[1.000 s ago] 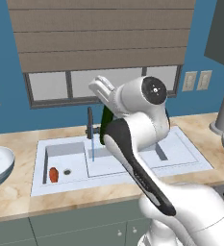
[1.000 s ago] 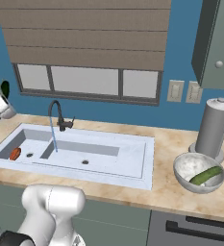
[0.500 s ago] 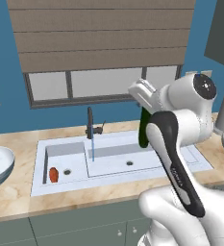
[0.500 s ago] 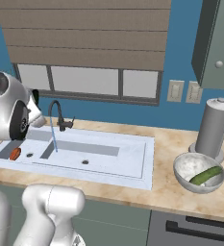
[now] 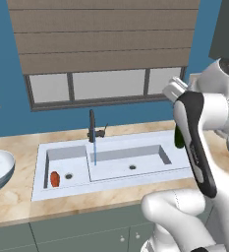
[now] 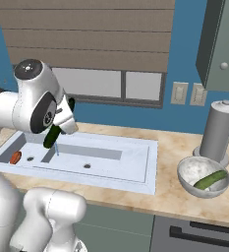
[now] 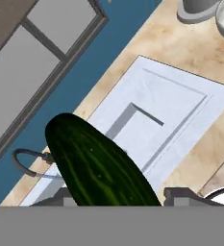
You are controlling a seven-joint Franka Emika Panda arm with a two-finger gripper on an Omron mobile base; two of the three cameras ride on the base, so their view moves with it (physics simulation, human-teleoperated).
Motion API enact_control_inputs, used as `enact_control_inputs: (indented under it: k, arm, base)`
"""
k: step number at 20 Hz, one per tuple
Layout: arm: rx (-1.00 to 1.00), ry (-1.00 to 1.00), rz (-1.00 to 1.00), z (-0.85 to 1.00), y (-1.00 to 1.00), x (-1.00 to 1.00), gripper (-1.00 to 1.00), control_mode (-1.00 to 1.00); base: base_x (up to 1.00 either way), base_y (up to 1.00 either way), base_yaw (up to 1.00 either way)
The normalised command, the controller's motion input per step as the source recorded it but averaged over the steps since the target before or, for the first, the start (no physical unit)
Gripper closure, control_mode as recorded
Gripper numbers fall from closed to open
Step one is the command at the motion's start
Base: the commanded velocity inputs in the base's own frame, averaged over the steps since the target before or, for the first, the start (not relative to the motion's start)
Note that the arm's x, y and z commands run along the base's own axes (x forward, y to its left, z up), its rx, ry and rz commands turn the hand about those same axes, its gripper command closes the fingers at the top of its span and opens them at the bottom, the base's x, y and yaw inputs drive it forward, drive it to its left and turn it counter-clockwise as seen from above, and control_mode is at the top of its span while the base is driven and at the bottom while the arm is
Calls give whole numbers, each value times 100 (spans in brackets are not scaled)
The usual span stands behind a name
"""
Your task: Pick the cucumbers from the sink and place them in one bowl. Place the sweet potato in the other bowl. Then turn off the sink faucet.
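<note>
One light cucumber (image 6: 209,180) already lies in the grey bowl (image 6: 186,179) on the bench (image 6: 174,200). The hand (image 6: 57,132), clamped on the dark cucumber (image 7: 96,166), carries it above the sink (image 6: 130,164). The sweet potato (image 5: 54,178) waits in the small basin; the faucet (image 5: 92,125) runs.

Glossy cucumber (image 7: 99,168) (mottled skin)

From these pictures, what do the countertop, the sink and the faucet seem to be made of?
Countertop: probably polished stone such as marble, beige with pale veins. Sink: pale blue-white, smooth and matte, perhaps enamel or ceramic; hard to tell in this render. Faucet: dark grey, slim, likely metal with a dull finish.
</note>
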Motion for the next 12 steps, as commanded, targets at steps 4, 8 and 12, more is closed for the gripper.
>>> enact_control_inputs:
  k: [4,8,12]
  arm:
    - [-5,11,-22,-4,-88,0,100,-100]
    - [-2,9,-25,-11,-90,0,100,-100]
    - [0,13,-25,-15,-90,0,100,-100]
  base:
    - [0,0,0]
    - [0,0,0]
    - [0,0,0]
